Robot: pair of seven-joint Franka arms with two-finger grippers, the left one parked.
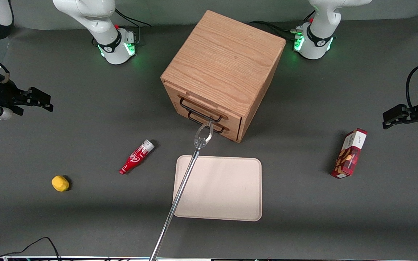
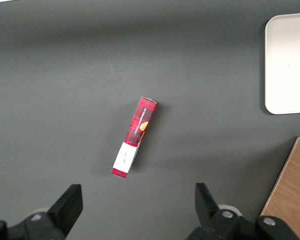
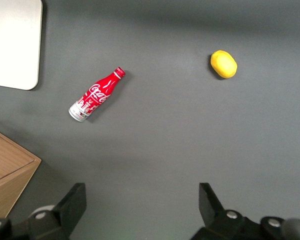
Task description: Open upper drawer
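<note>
The wooden cabinet (image 1: 223,69) stands in the middle of the table, and a corner of it shows in the right wrist view (image 3: 5,175). Its upper drawer (image 1: 191,98) looks shut, with its thin black wire handle (image 1: 199,111) just above the lower drawer's identical handle (image 1: 209,124). My right gripper (image 1: 40,100) hovers above the table far off toward the working arm's end, well apart from the cabinet. It is open and empty in the right wrist view (image 3: 142,202), with bare table between the fingers.
A long metal grabber (image 1: 203,135) reaches over the cream tray (image 1: 230,203), its claw at the drawer handles. A red cola bottle (image 1: 135,157) and a yellow lemon (image 1: 60,183) lie nearer my gripper. A red snack box (image 1: 350,153) lies toward the parked arm's end.
</note>
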